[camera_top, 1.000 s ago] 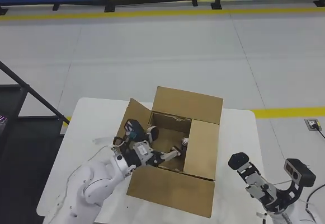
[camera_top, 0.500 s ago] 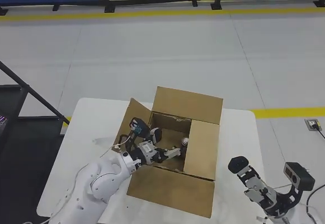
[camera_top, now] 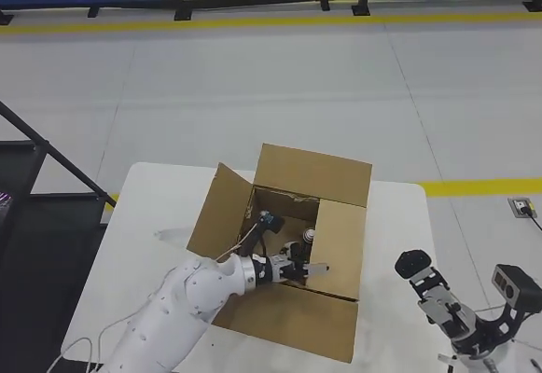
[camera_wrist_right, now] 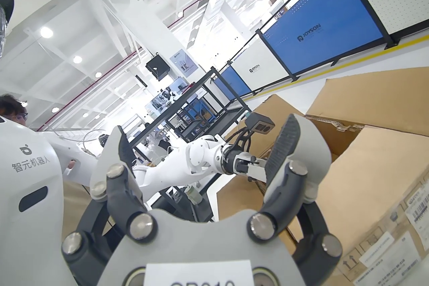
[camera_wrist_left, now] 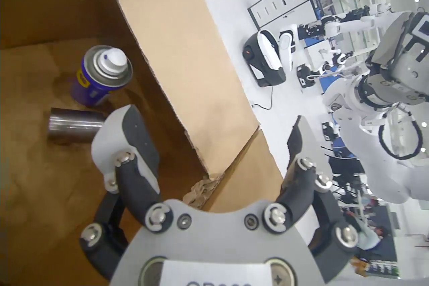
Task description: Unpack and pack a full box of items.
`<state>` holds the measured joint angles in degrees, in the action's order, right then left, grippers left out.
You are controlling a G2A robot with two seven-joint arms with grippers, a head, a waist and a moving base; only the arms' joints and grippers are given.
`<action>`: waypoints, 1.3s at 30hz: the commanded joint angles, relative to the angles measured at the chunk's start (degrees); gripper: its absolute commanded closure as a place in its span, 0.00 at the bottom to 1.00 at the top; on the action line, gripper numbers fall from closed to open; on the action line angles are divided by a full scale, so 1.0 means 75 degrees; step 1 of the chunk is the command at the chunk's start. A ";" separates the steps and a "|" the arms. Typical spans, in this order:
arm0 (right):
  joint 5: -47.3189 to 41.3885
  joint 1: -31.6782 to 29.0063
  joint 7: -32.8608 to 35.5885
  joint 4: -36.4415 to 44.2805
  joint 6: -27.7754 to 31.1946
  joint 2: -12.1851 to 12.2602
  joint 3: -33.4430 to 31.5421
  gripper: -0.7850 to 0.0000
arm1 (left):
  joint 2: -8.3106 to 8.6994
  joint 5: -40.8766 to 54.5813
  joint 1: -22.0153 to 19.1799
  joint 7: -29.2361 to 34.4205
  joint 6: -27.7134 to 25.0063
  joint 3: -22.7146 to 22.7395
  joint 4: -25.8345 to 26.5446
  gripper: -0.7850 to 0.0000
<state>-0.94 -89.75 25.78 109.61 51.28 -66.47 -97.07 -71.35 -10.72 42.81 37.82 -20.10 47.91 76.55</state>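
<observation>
Inside the open brown cardboard box (camera_top: 312, 174) on the white table (camera_top: 159, 214), the left gripper (camera_wrist_left: 214, 123) hangs spread and empty, close against the torn edge of the right flap. A blue spray can with a white cap (camera_wrist_left: 100, 76) stands upright by that wall, a grey metal cylinder (camera_wrist_left: 73, 129) lying just beside it, with open box floor on their other side. The right gripper (camera_wrist_right: 206, 126), likewise spread and empty, sits near the table's right edge, well apart from the box

Pale grey floor (camera_top: 252, 84) with yellow lines (camera_top: 494, 186); blue panels (camera_wrist_right: 335, 29), perhaps partitions, beyond.
</observation>
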 commanded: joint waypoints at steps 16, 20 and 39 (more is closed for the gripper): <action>-0.0014 -0.0436 -0.0408 0.0016 0.0219 0.0053 -0.0359 0.00 | -0.0602 0.1032 -0.1027 0.0375 -0.0871 -0.0778 -0.1335 0.00; -0.0081 -0.0535 -0.0612 0.0030 0.0328 0.0058 -0.0516 0.00 | -0.0580 0.0902 -0.0933 0.0275 -0.0886 -0.0645 -0.0803 0.00; 0.0870 -0.1270 -0.3110 -0.0524 -0.0239 -0.0165 -0.1597 0.00 | -0.1635 0.0976 -0.1933 -0.0746 -0.0609 -0.2131 -0.1370 0.00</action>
<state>5.49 -98.91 3.30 106.11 49.22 -67.61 -108.75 -82.87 -3.61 28.97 32.56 -24.56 32.86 68.01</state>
